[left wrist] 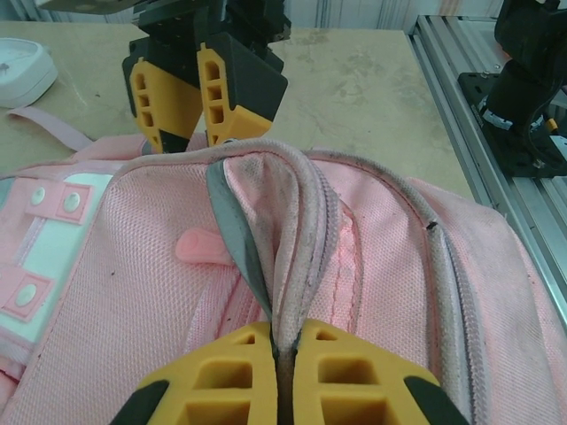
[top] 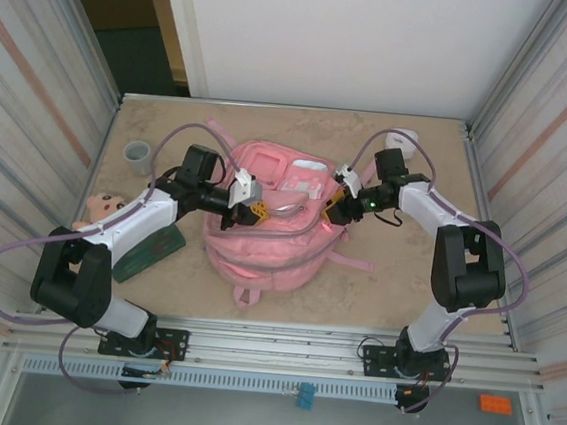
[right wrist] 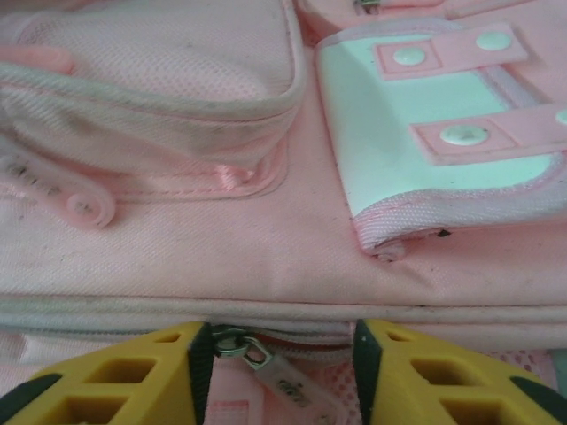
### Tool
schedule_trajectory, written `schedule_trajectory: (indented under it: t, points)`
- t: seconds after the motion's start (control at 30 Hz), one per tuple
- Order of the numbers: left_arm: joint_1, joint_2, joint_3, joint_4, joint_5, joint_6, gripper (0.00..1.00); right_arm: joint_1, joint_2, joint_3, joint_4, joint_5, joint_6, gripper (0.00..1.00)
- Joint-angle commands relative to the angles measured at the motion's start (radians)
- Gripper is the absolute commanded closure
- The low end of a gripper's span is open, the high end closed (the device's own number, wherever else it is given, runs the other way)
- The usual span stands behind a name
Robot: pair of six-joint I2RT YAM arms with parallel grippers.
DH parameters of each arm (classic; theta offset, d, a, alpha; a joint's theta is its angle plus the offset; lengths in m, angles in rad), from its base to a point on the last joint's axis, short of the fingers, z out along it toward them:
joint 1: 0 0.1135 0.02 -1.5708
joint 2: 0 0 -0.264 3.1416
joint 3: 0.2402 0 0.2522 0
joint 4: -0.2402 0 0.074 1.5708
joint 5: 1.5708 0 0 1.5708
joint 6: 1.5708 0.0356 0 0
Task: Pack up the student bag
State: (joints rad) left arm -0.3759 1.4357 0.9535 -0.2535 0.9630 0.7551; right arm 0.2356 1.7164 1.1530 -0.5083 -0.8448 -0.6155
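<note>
The student bag (top: 271, 241), a large pink backpack with white patches, lies in the middle of the table. My left gripper (left wrist: 285, 341) is shut on a raised fold of its zipper edge (left wrist: 297, 221), pinching it between the yellow fingers. Across the bag, my right gripper (right wrist: 282, 341) is open at the main zipper line. A metal zipper slider with a pale pull tab (right wrist: 283, 376) sits between the jaws, close to the left finger. From above, the left gripper (top: 254, 210) and right gripper (top: 336, 206) face each other over the bag's top.
A grey cup (top: 136, 155) stands at the back left. A doll's head (top: 106, 206) and a dark green book (top: 149, 252) lie left of the bag. A white object (top: 403, 139) sits at the back right. Corrugated walls close both sides.
</note>
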Motion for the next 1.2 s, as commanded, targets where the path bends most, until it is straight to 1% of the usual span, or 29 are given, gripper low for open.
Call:
schedule_trajectory:
  t: [0.0,0.07,0.13,0.2,0.27,0.3,0.37,0.57,0.67,0.73,0.8,0.9,1.0,1.17]
  points:
    - [0.008,-0.057,0.019,0.075,0.029,-0.022,1.00,0.007,-0.015,0.009,-0.103,-0.026,-0.050,0.59]
    - [0.008,-0.056,0.016,0.082,0.028,-0.020,1.00,0.006,-0.050,-0.016,-0.100,-0.030,-0.054,0.58]
    - [0.008,-0.057,0.017,0.081,0.037,-0.018,1.00,-0.006,-0.089,-0.050,-0.068,-0.002,-0.049,0.52]
    - [0.008,-0.058,0.019,0.079,0.047,-0.019,1.00,-0.032,-0.114,-0.080,-0.019,0.017,-0.027,0.48]
    - [0.008,-0.059,0.020,0.079,0.055,-0.018,1.00,-0.057,-0.119,-0.088,0.005,0.024,-0.013,0.42]
    - [0.010,-0.060,0.021,0.077,0.058,-0.018,1.00,-0.059,-0.117,-0.085,0.004,0.041,-0.012,0.40]
    - [0.009,-0.063,0.021,0.079,0.058,-0.019,1.00,-0.050,-0.104,-0.076,-0.002,0.067,-0.015,0.39]
    - [0.010,-0.068,0.016,0.099,0.068,-0.033,1.00,0.010,-0.050,-0.041,-0.008,0.037,-0.028,0.41]
    - [0.010,-0.073,0.007,0.116,0.069,-0.047,1.00,0.022,-0.033,-0.021,-0.028,0.012,-0.031,0.51]
    - [0.010,-0.075,0.006,0.116,0.053,-0.047,1.00,0.021,-0.045,-0.018,-0.039,-0.008,-0.029,0.63]
    - [0.011,-0.076,0.005,0.115,0.022,-0.047,1.00,0.019,-0.074,-0.021,-0.054,-0.017,-0.027,0.78]
    - [0.010,-0.081,0.002,0.113,-0.027,-0.046,1.00,0.011,-0.130,-0.028,-0.077,-0.051,-0.015,0.95]
    - [0.010,-0.086,-0.002,0.114,-0.061,-0.045,1.00,-0.007,-0.172,-0.030,-0.098,-0.078,0.022,1.00]
    - [0.011,-0.092,-0.006,0.125,-0.090,-0.056,1.00,-0.017,-0.211,-0.026,-0.129,-0.080,0.068,1.00]
